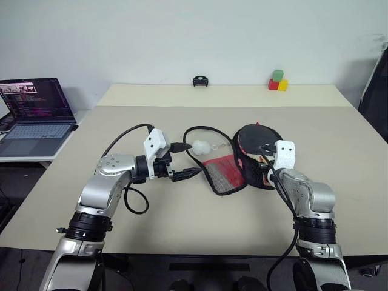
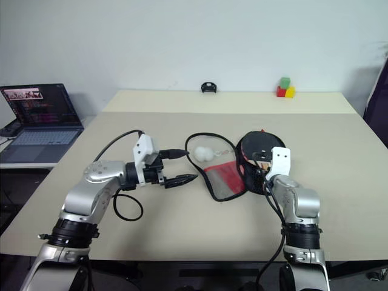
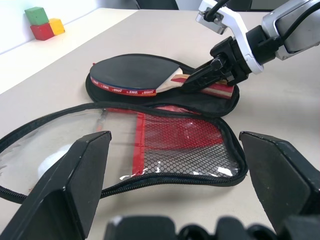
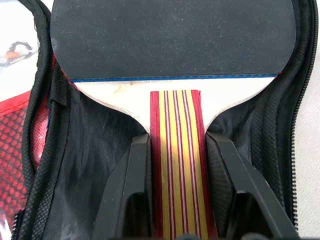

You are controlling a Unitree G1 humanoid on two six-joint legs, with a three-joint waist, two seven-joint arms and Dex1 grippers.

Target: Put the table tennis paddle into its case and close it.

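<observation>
The right gripper [image 4: 175, 145] pinches the striped handle of the table tennis paddle [image 3: 137, 75], which lies inside the open lower half of its case [image 3: 165, 150] on the table [image 1: 182, 218]. The case's mesh flap is folded out flat (unzipped). The left gripper [image 2: 182, 179] hovers beside the flap, fingers spread, holding nothing.

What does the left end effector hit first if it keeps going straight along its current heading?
Most likely the case's open mesh flap, lying flat on the table directly ahead of the open left end effector. Beyond it sits the paddle, held by the right end effector. Depth is uncertain.
</observation>
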